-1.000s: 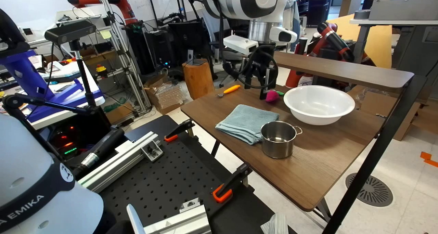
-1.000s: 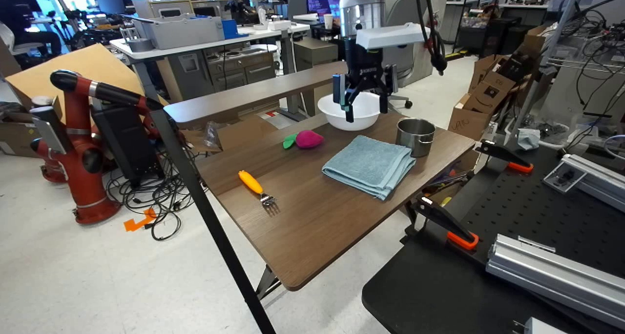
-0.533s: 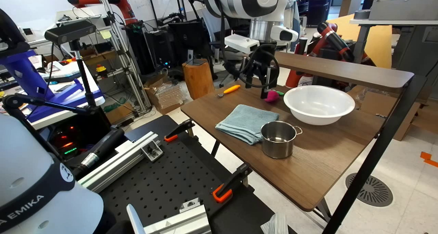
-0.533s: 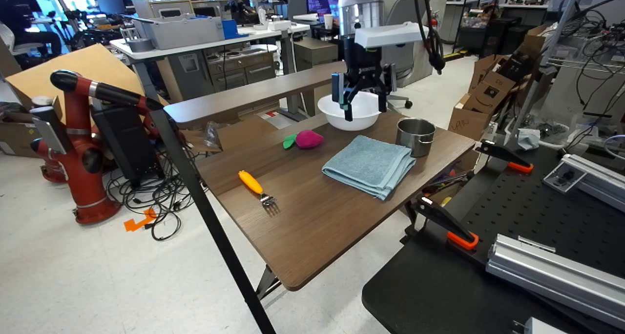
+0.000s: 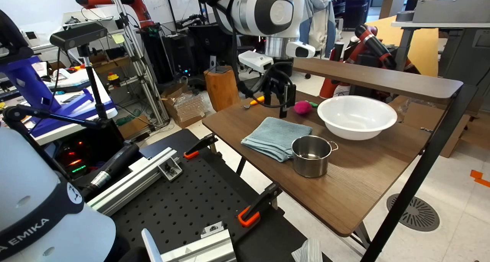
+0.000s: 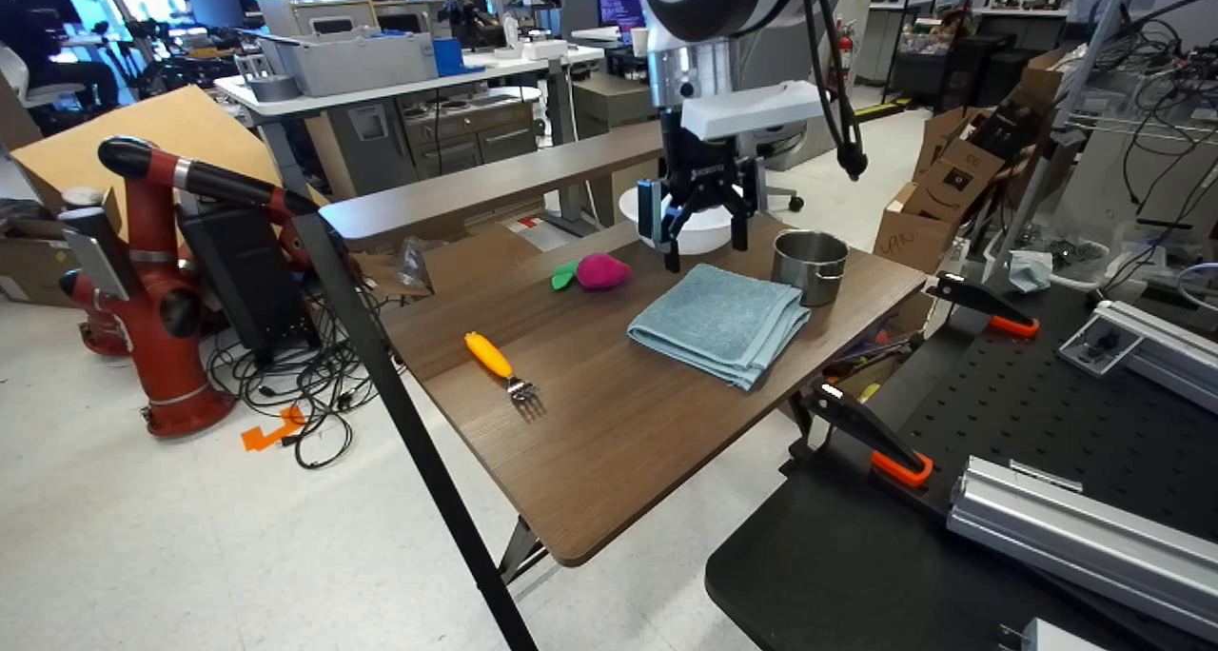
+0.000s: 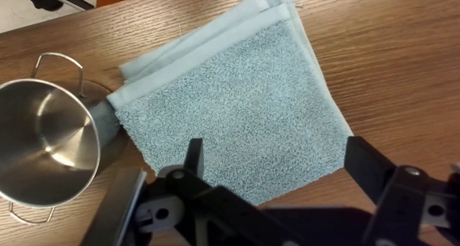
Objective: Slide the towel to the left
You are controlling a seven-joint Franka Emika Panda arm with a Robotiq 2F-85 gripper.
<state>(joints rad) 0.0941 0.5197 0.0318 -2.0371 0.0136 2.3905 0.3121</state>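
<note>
The towel is a folded pale teal cloth lying flat on the brown table, seen in both exterior views (image 5: 276,136) (image 6: 723,316) and in the wrist view (image 7: 233,109). My gripper is above the towel's far edge in both exterior views (image 5: 275,109) (image 6: 706,258), apart from it. Its fingers are wide open with nothing between them. In the wrist view the gripper (image 7: 275,140) has one finger over the towel and the other over its right corner. The gripper hides part of the towel's lower edge there.
A metal pot (image 5: 311,160) stands right beside the towel; it also shows in the wrist view (image 7: 46,141). A large white bowl (image 5: 356,114) stands behind the pot. A pink toy (image 6: 602,271) and an orange-handled fork (image 6: 488,355) lie on the table (image 6: 590,461). A raised shelf (image 5: 375,78) runs along the back.
My gripper has come down and nearer to the towel, shifting left in an exterior view. It stays open. The towel, pot, bowl, toy and fork have not moved.
</note>
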